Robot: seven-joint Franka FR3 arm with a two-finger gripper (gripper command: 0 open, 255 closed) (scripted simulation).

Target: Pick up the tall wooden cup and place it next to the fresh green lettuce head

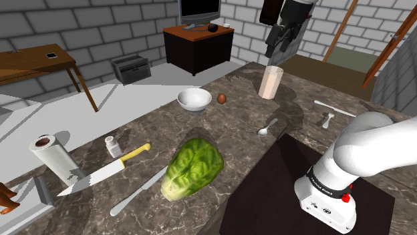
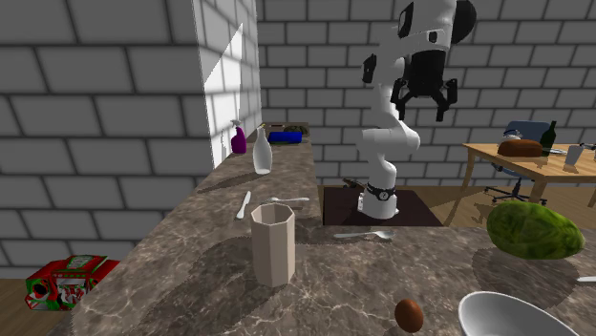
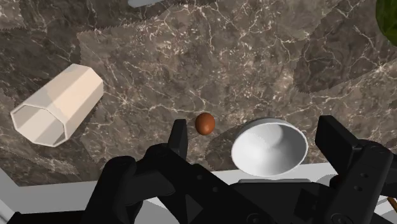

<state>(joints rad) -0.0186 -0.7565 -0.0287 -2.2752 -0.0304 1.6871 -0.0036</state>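
The tall faceted cup point(image 1: 270, 81) is pale beige and stands upright on the dark marble table, near its far side. It also shows in the second exterior view point(image 2: 273, 244) and from above in the wrist view point(image 3: 56, 105). The green lettuce head point(image 1: 194, 167) lies nearer the stand, at the shoulder view's lower middle, and at the second exterior view's right point(image 2: 533, 229). My gripper point(image 1: 279, 37) hangs high above the table, roughly over the cup's end. It is open with nothing between its fingers point(image 3: 179, 137).
A white bowl point(image 1: 194, 99) and a brown egg point(image 1: 222, 98) sit between cup and lettuce. A spoon point(image 1: 267, 127) lies near the stand's dark mat point(image 1: 281, 180). More cutlery point(image 1: 332, 108) lies right of the cup. A yellow-handled knife point(image 1: 107, 170), shaker point(image 1: 112, 143) and paper roll point(image 1: 53, 157) sit left.
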